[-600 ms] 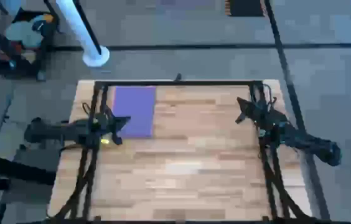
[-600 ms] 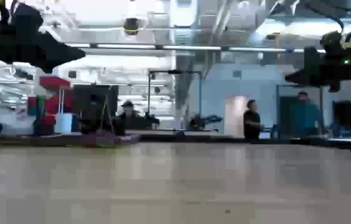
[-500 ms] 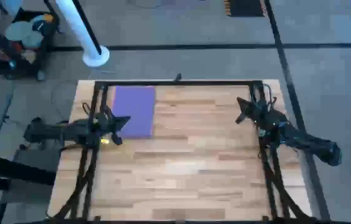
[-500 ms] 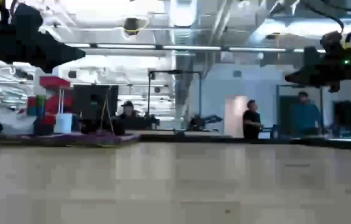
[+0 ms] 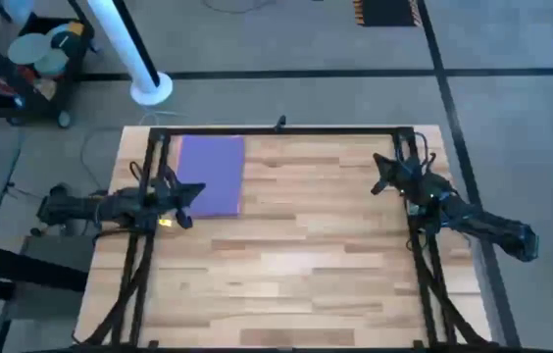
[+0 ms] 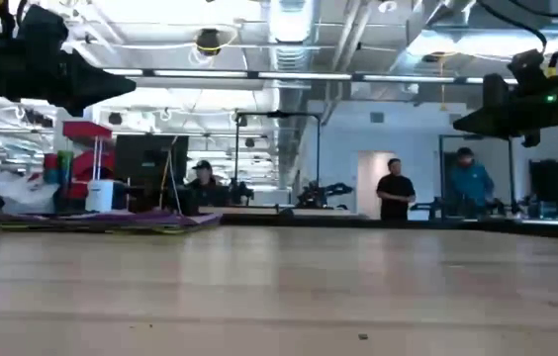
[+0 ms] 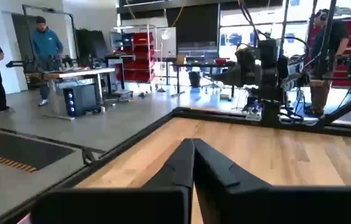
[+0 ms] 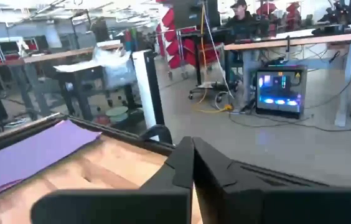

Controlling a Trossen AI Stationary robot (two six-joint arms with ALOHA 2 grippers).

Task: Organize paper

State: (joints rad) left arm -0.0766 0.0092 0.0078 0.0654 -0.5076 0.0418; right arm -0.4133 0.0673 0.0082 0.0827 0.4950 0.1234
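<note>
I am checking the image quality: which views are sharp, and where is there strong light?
High view: even light, the purple paper and wooden table slightly soft. Low view: bright ceiling lights glare, the near tabletop is blurred, both arms are dark silhouettes. Left wrist view: bright windows behind, the left hand blurred. Right wrist view: right hand blurred too.

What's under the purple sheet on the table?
The purple sheet tops a thin stack; the low view shows more layered edges beneath it. It covers them, so their colours and number cannot be told.
</note>
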